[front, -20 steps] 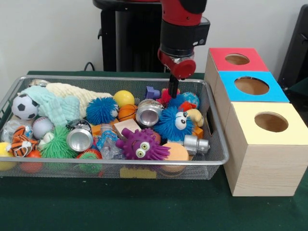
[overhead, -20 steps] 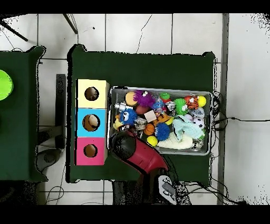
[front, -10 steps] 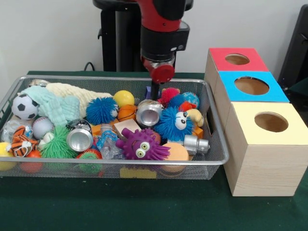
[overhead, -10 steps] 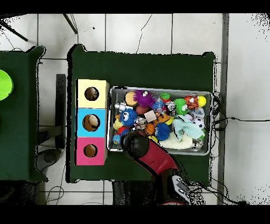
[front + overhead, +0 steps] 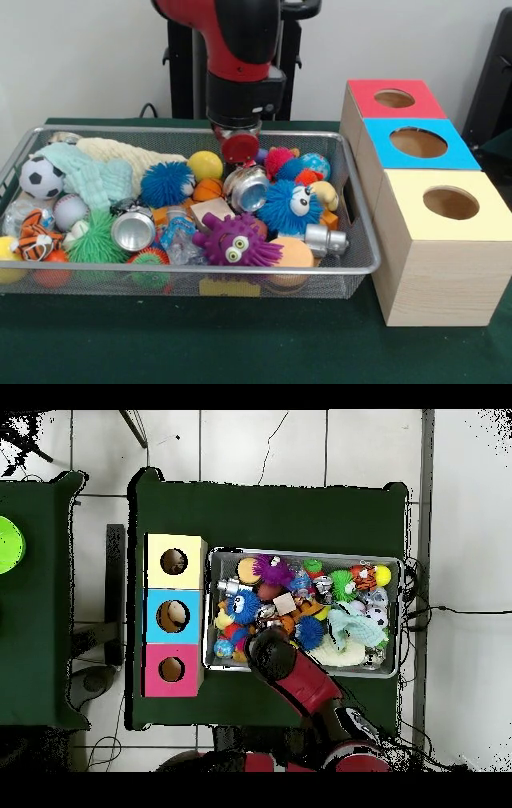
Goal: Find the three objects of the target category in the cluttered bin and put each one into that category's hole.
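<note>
Front view: one wire mesh bin (image 5: 362, 240) on the green table (image 5: 240, 344), packed with toys; beside it three wooden boxes in a row, each with one round hole in its top: red box (image 5: 396, 98), blue box (image 5: 418, 142), yellow box (image 5: 452, 202); counted in the bin: two open metal cans, one (image 5: 133, 230) near the front left and one (image 5: 247, 187) at centre; two blue fuzzy toys, both with eyes (image 5: 290, 205); one purple spiky creature (image 5: 236, 240); one soccer ball (image 5: 41, 177); one baseball (image 5: 70, 211); one small basketball (image 5: 210, 189); one yellow ball (image 5: 206, 165); one green spiky ball (image 5: 97, 238); one tiger-striped toy (image 5: 34, 238); other items too jumbled to count.

Gripper (image 5: 239, 149): low over the bin's back centre, just above the centre can; its fingers are hidden behind the red wrist, so I cannot tell how far apart they are or whether they touch anything; overhead view shows only the arm (image 5: 300, 679) covering that spot.
</note>
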Tool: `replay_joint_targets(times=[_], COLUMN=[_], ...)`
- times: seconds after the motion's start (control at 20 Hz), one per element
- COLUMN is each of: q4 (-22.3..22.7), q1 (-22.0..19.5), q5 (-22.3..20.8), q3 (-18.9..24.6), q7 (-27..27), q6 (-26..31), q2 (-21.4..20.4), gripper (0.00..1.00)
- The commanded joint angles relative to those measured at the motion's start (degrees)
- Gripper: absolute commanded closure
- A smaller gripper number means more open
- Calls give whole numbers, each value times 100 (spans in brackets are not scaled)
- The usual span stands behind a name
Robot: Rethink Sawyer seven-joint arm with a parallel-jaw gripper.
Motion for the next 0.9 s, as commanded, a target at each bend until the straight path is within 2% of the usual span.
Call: replay_joint_targets(times=[0.05, 0.2, 0.25, 0.4, 0.5, 0.6, 0.75, 0.9], q4=[-368, -697, -803, -1061, -1180, -1128, -956, -965], q1=[-13, -90, -17, 435, 831, 841, 819, 928], q5=[143, 185, 298, 761, 994, 1020, 1191, 1376], q3=[725, 875, 831, 394, -80, -97, 71, 65], q7=[1139, 1130, 1117, 1101, 1223, 1291, 1401, 1505], q6=[-425, -546, -429, 405, 962, 1278, 1089, 1188], q2=[591, 799, 772, 465, 227, -14, -217, -320], gripper=[100, 100, 100, 100, 100, 100, 100, 100])
